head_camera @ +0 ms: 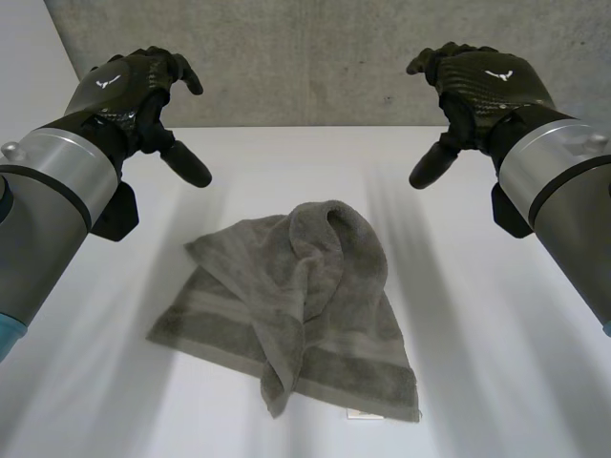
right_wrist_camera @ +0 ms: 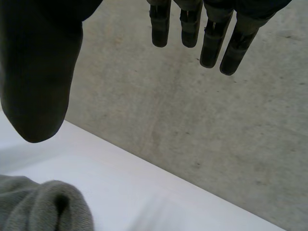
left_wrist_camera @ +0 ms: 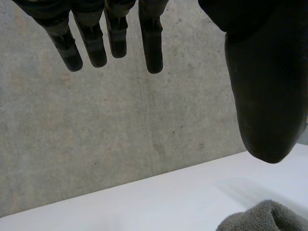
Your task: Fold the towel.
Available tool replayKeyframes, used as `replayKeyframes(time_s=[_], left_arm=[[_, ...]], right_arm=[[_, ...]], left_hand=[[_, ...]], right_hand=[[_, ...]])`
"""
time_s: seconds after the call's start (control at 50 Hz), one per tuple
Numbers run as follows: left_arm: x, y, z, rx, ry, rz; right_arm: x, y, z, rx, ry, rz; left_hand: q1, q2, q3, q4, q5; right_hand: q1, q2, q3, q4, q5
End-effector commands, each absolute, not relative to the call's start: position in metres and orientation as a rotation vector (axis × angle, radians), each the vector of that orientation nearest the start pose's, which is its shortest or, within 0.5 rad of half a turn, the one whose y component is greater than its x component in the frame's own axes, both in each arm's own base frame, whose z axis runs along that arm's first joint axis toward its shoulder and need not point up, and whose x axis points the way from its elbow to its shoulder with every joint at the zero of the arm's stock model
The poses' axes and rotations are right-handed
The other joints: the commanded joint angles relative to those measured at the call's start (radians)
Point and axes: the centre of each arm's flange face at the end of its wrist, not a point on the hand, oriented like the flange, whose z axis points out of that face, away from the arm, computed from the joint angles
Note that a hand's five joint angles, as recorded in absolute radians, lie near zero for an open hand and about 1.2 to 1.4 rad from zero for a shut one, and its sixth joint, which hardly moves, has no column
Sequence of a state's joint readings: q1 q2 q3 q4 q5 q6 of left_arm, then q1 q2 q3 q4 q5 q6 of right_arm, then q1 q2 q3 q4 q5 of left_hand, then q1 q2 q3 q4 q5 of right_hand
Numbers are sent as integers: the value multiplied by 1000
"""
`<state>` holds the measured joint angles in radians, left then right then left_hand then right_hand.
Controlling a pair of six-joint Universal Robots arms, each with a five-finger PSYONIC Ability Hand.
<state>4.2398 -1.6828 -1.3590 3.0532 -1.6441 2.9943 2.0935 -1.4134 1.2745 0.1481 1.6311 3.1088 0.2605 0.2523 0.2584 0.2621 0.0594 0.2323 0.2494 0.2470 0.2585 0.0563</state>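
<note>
A rumpled grey-green terry towel [head_camera: 296,305] lies in the middle of the white table [head_camera: 477,382], well short of both hands. Its upper layer is bunched and flopped forward in a long fold, so the far edge and corners are buried underneath. Something small and pale [head_camera: 361,414] pokes out at the near hem; I cannot tell what it is. The black left hand [head_camera: 129,91] hovers above the table with fingers loosely spread, holding nothing. The black right hand [head_camera: 482,86] mirrors it, equally slack and empty. Each wrist view catches just a hump of the towel below the thumb, against the white table top.
</note>
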Motion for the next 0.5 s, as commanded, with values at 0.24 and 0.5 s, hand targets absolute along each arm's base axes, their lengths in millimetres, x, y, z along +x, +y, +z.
replayKeyframes(time_s=[0.24,0.5], left_arm=[[-262,-239,329,321,2532,-2428],[-263,-240,325,331,2540,-2415]], right_arm=[[271,-238,335,-491,2040,-2050],[275,-237,334,-551,2033,-2050]], left_hand=[[-73,-65,-71,-75,-47],[-62,-54,-60,-63,-35]], right_hand=[[-58,-75,-72,-84,-56],[-58,-75,-72,-84,-56]])
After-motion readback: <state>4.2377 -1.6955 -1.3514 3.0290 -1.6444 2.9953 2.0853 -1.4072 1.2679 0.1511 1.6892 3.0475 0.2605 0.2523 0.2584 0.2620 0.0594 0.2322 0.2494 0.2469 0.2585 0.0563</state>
